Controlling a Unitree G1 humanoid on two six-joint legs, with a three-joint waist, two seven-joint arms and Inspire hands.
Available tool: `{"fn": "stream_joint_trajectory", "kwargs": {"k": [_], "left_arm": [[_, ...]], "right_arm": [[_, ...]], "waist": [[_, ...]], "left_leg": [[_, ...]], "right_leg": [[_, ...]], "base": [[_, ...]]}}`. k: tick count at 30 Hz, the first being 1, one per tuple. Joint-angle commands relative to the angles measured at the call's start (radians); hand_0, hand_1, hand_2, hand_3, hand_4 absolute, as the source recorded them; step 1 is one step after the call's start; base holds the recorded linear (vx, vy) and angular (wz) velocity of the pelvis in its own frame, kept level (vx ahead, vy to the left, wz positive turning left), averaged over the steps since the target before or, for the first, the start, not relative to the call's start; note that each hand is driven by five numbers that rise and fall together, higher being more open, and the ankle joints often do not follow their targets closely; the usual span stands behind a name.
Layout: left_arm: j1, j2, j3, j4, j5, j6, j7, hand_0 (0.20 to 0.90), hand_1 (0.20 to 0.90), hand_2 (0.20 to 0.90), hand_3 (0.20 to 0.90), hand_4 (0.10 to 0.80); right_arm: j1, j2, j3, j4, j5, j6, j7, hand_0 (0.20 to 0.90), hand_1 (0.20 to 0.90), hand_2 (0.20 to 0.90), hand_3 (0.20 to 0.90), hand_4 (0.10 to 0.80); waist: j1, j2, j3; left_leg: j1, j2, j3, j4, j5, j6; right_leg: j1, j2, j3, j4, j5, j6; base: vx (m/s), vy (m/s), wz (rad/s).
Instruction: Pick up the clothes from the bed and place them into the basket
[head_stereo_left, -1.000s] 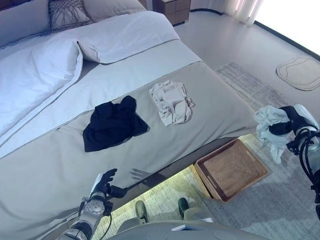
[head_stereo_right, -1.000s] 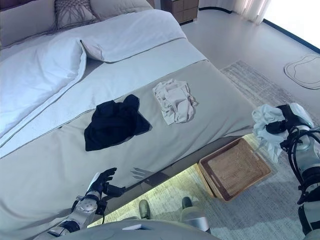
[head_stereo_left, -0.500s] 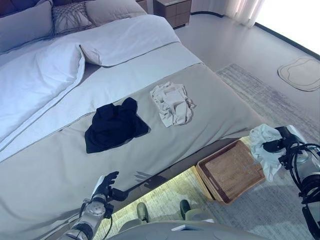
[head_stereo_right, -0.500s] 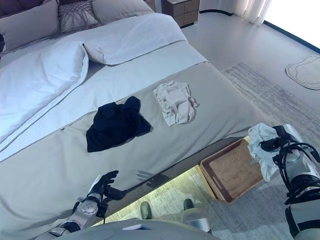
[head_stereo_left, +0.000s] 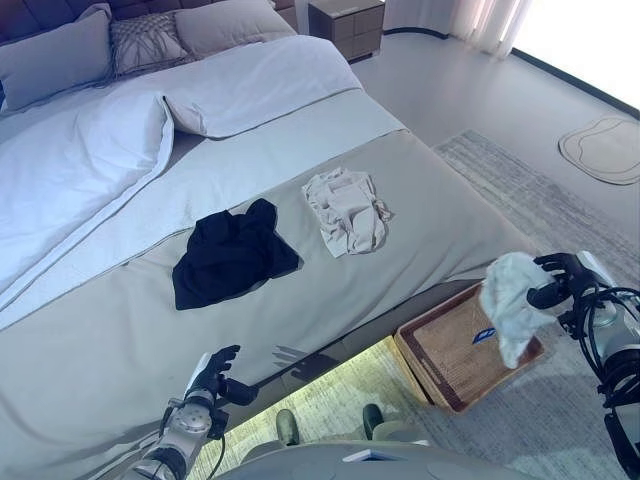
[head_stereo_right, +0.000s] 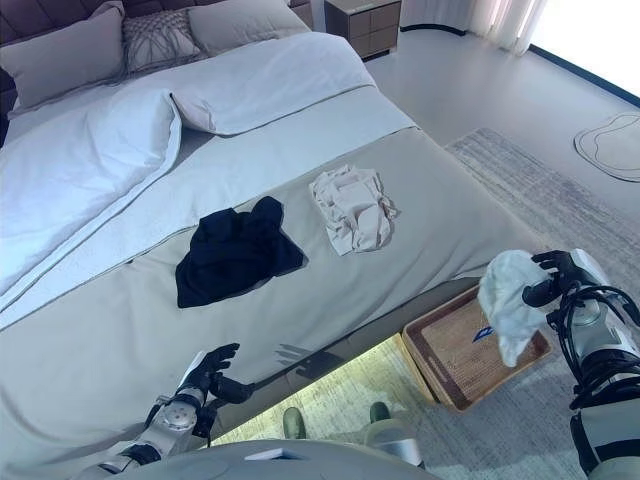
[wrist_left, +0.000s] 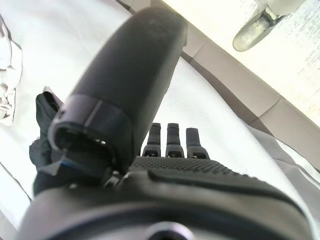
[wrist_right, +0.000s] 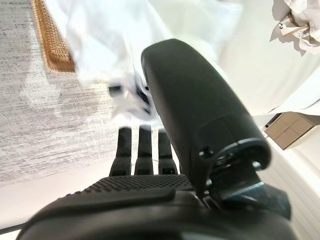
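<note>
Right hand (head_stereo_left: 562, 280) fingers spread, my white garment (head_stereo_left: 508, 300) hangs loose over the basket (head_stereo_left: 452, 352); left hand (head_stereo_left: 210, 375) relaxed open.

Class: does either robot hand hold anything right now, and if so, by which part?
Nothing. The right hand is open, the white garment loose beside it over the basket. The left hand is empty.

No readable text anywhere; small blue mark on white garment (head_stereo_left: 508, 300), possibly label.
</note>
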Motion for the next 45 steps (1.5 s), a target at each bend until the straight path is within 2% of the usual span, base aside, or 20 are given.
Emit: {"fn": "stream_joint_trajectory", "kwargs": {"k": [1, 14, 20, 23, 28, 33, 39, 45], "left_arm": [[-0.069, 0.042, -0.005, 0.027, 0.033, -0.050, 0.010, 0.900, 0.900, 0.900, 0.900, 0.800], [-0.068, 0.041, -0.002, 0.025, 0.030, -0.052, 0.012, 0.900, 0.900, 0.900, 0.900, 0.800], [-0.065, 0.042, -0.001, 0.017, 0.019, -0.049, 0.013, 0.900, 0.900, 0.900, 0.900, 0.800], [-0.063, 0.042, -0.006, 0.011, 0.006, -0.046, 0.017, 0.900, 0.900, 0.900, 0.900, 0.800], [-0.063, 0.040, -0.011, 0.008, -0.006, -0.042, 0.020, 0.900, 0.900, 0.900, 0.900, 0.800], [-0.056, 0.044, -0.019, 0.000, -0.016, -0.036, 0.016, 0.900, 0.900, 0.900, 0.900, 0.800], [-0.073, 0.051, -0.035, -0.016, -0.043, -0.049, 0.023, 0.900, 0.900, 0.900, 0.900, 0.800], [-0.101, 0.050, -0.044, -0.049, -0.081, -0.073, 0.034, 0.900, 0.900, 0.900, 0.900, 0.800]], "right_arm": [[-0.143, -0.023, -0.024, 0.039, -0.024, -0.025, -0.081, 0.900, 0.900, 0.900, 0.900, 0.800], [-0.128, -0.026, -0.028, 0.006, -0.029, -0.026, -0.103, 0.900, 0.900, 0.900, 0.900, 0.800], [-0.135, -0.036, -0.031, -0.048, -0.083, -0.044, -0.222, 0.900, 0.900, 0.900, 0.900, 0.800], [-0.153, -0.044, -0.023, -0.111, -0.130, -0.012, -0.304, 0.900, 0.900, 0.900, 0.900, 0.800], [-0.201, -0.051, 0.003, -0.134, -0.155, 0.014, -0.342, 0.900, 0.900, 0.900, 0.900, 0.800], [-0.311, -0.080, 0.073, -0.140, -0.190, 0.042, -0.333, 0.900, 0.900, 0.900, 0.900, 0.800], [-0.471, -0.110, 0.180, -0.126, -0.181, 0.081, -0.327, 0.900, 0.900, 0.900, 0.900, 0.800], [-0.647, -0.135, 0.289, -0.100, -0.131, 0.129, -0.304, 0.900, 0.900, 0.900, 0.900, 0.800]], "waist": [[0.030, -0.041, -0.041], [0.029, -0.046, -0.037], [0.036, -0.045, -0.029], [0.045, -0.045, -0.022], [0.061, -0.043, -0.014], [0.097, -0.044, 0.005], [0.134, -0.031, 0.068], [0.167, 0.002, 0.157]], "left_leg": [[0.089, -0.003, 0.045, 0.007, -0.128, -0.008], [0.086, -0.002, 0.043, 0.007, -0.126, -0.009], [0.082, -0.004, 0.031, 0.007, -0.123, -0.009], [0.076, -0.007, 0.018, 0.007, -0.119, -0.009], [0.065, -0.012, -0.004, 0.007, -0.114, -0.008], [0.038, -0.017, -0.041, 0.007, -0.099, -0.013], [-0.028, -0.026, -0.084, 0.007, -0.068, -0.018], [-0.099, -0.033, -0.115, 0.007, -0.034, -0.025]], "right_leg": [[-0.069, -0.003, 0.032, 0.019, 0.074, 0.029], [-0.071, -0.003, 0.032, 0.020, 0.075, 0.028], [-0.069, -0.003, 0.025, 0.022, 0.073, 0.027], [-0.068, -0.003, 0.017, 0.024, 0.069, 0.025], [-0.067, -0.001, 0.004, 0.027, 0.064, 0.021], [-0.070, -0.004, -0.024, 0.031, 0.053, 0.014], [-0.117, -0.005, -0.056, 0.062, 0.037, -0.001], [-0.187, -0.010, -0.096, 0.110, 0.018, -0.021]], "base": [[0.000, 0.000, 0.00], [0.000, 0.000, 0.00], [0.000, 0.000, 0.00], [0.000, 0.000, 0.00], [0.010, -0.013, 0.07], [0.029, -0.038, 0.13], [-0.073, -0.025, 0.21], [-0.104, -0.009, 0.20]]}}
